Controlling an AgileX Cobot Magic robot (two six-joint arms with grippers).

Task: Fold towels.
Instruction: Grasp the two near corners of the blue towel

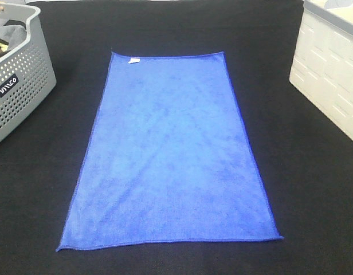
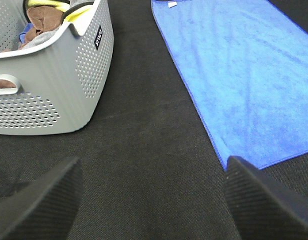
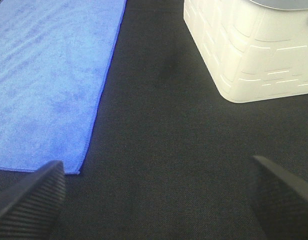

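I had both arms parked near the front edge of the tabletop. The left gripper [image 2: 151, 190] was spread wide with nothing between its fingers, and the right gripper [image 3: 156, 175] was likewise wide open and empty. The blue towel [image 1: 171, 154] lay flat and unfolded in the middle of the table, its long sides running from the front edge toward the back, with the small white tag [image 1: 133, 59] on the far short hem.

My main worry was the black table covering [image 1: 314, 200]. It looked like fabric, so a pinch at either near corner could have caught it together with the towel's hem, or closed on the covering alone. Microfibre on cloth would probably have dragged instead of sliding, so a low sweep could have bunched the towel instead of folding it. If the two arms had lifted unevenly, I judged the fold would land skewed, hems not meeting. The left arm also had little room beside the basket and could have clipped it on a wide swing.

The grey perforated basket [image 1: 27, 86] sat at the back-left corner, well apart from the towel. The left wrist view showed brown, grey and yellow items and a bit of blue in it. The white bin [image 1: 331, 86] stood along the right edge toward the back; I could not tell what it held.
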